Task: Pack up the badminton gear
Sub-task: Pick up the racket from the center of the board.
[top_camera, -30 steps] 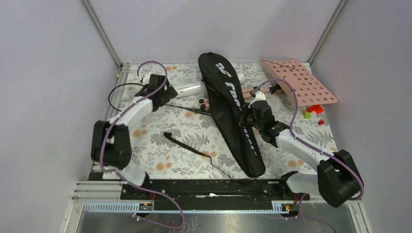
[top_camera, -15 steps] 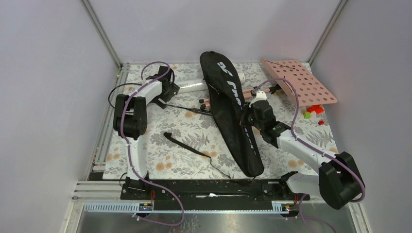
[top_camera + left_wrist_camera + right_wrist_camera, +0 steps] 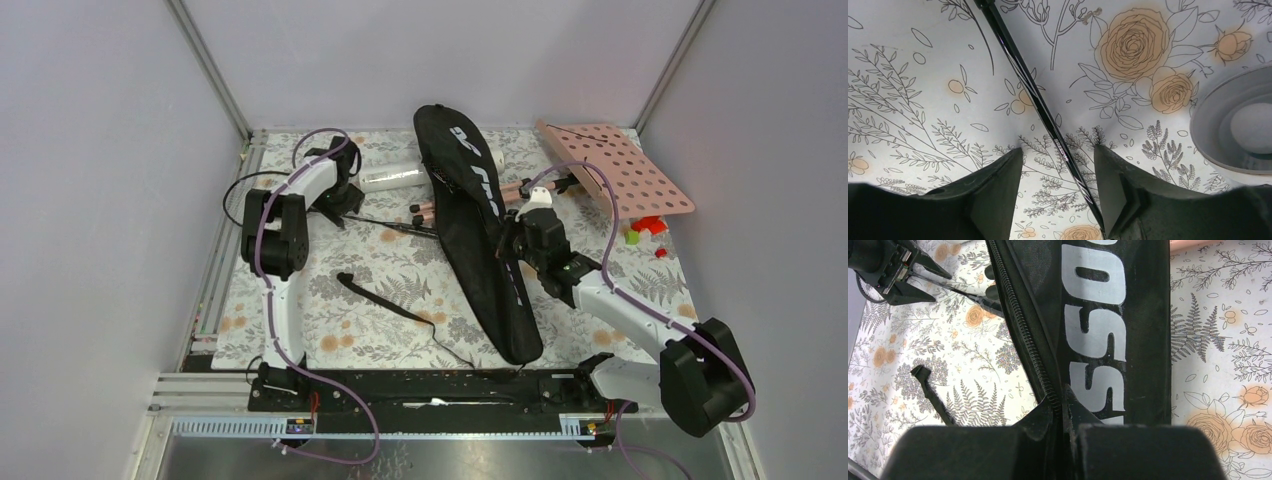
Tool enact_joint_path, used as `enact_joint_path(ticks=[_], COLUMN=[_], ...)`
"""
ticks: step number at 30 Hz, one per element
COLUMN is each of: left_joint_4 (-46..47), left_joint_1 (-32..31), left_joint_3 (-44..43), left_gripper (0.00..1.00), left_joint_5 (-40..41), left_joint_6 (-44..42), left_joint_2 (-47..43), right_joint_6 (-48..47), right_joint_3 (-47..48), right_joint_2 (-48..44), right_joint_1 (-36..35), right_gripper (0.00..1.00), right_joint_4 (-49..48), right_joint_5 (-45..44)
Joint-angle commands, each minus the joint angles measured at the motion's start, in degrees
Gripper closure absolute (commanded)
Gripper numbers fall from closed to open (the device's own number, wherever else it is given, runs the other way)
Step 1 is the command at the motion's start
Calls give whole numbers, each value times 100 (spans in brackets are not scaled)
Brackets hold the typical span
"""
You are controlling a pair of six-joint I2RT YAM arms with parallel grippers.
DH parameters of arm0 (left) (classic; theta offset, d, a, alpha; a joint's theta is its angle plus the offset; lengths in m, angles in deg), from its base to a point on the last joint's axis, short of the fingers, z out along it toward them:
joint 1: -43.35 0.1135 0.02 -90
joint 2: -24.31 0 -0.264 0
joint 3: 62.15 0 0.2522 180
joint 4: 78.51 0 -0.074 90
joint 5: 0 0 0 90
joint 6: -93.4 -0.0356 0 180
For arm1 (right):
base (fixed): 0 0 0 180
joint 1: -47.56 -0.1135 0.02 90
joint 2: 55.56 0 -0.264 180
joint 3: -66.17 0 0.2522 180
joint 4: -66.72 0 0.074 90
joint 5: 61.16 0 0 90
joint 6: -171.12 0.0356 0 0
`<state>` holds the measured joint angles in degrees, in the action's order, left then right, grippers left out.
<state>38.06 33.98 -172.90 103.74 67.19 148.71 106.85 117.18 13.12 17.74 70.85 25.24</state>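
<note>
We see the floral table cloth (image 3: 340, 335) covering the whole work surface. The black bag (image 3: 468, 240) lies lengthwise down its middle, narrow end toward the arm bases, with its white lettering face up. The pink perforated stand (image 3: 625, 175) lies at the far right, just beside the bag's upper half.

One racket (image 3: 1060, 149) lies on the cloth at the far left. Its shaft slants toward the bag and its thin hoop sits by the left edge. The white tube (image 3: 392, 178) lies on its side just beyond the shaft, near the bag's wide end.

We note the left gripper (image 3: 1058, 152) low over the cloth, its fingers (image 3: 998, 185) apart on either side of the shaft with cloth showing in both gaps. The right gripper (image 3: 1058, 402) sits at the bag's right side, fingers pressed together on the fabric beside the zip teeth.

The black strap (image 3: 385, 298) trails loose across the cloth left of the bag. A few coloured blocks (image 3: 645, 227) sit under the stand's near edge.
</note>
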Motion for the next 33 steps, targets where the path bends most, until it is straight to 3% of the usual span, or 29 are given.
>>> enact_joint_path(ticks=[1, 8, 15, 23, 26, 28, 33], left_joint_4=[-629, -828, -428, -385, -361, -350, 174], left_joint_1=[27, -13, -37, -74, -74, -74, -207], left_joint_3=[-516, -679, -732, -264, 51, 387, 1462], left_gripper=[43, 47, 50, 74, 86, 99, 100], left_joint_5=[-29, -13, -297, -465, -347, -258, -148], left_joint_6=[-250, -329, -368, -626, -813, -919, -1577], left_joint_2=[242, 339, 220, 78, -113, -259, -984], right_joint_6=[-92, -194, -228, -223, -196, -185, -184], right_joint_3=[-40, -240, -343, -403, -431, -453, -451], right_joint_2=[-303, -659, -905, -1032, -1052, -1079, -1098], right_joint_1=[47, 47, 47, 52, 52, 51, 47], right_gripper=[100, 100, 100, 100, 100, 100, 100], right_joint_4=[-399, -444, -391, -414, -433, -450, -444], right_joint_5=[-172, -424, -578, -663, -596, -590, -572])
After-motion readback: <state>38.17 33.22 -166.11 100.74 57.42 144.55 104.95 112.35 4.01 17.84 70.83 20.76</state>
